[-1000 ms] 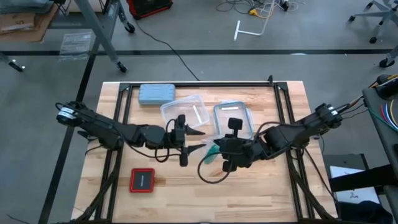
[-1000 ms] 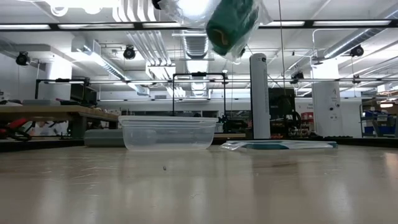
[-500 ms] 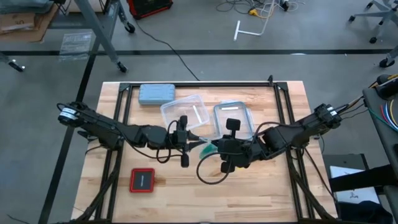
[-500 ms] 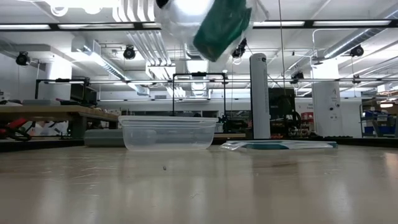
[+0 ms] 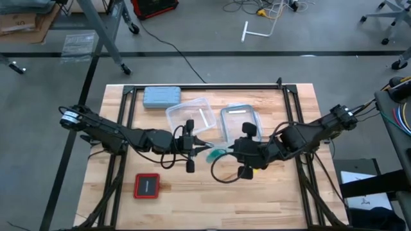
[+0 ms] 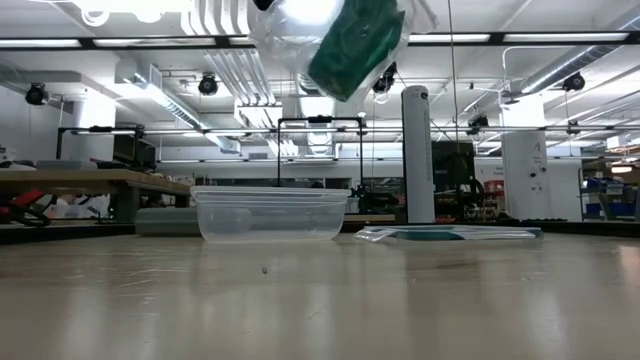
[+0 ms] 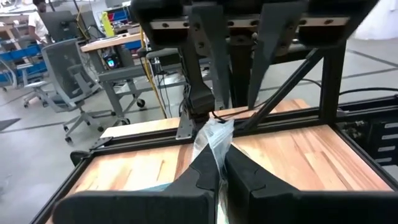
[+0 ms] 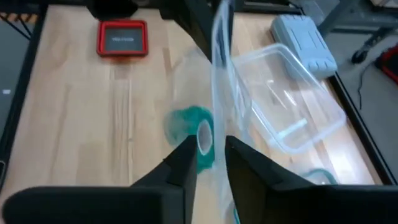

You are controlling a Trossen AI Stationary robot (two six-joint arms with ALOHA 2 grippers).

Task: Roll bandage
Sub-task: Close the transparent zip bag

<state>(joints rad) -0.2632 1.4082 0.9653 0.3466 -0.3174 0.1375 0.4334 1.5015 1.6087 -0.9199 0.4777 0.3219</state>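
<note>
Two grippers meet over the middle of the table, holding a clear plastic bag (image 6: 300,35) between them in the air. Starting at the left of the high view: a red square pad (image 5: 147,186) lies near the front edge, a grey-blue case (image 5: 161,96) sits toward the back, and the left gripper (image 5: 204,145) reaches in from that side, its jaws pressed together on a crumpled edge of the bag, as its wrist view shows. Next come an open clear container (image 5: 192,117) and its lid (image 5: 239,122), both just behind the grippers. Right of centre, the right gripper (image 5: 226,152) has its jaws nearly closed on the film of the bag.

The bandage (image 6: 352,45), a teal roll, is inside the bag, hanging above the table between the two grippers. In the right wrist view its open end faces the camera, so its long axis appears to run roughly along that gripper's reach; in the low view the roll sits tilted, one end lower than the other.

My worry is the thin, slippery film: if either pinch slackens or the arms pull apart unevenly, the bag could slide free or tip. The tilted roll might then drop out, start to unwind, or miss the container.
</note>
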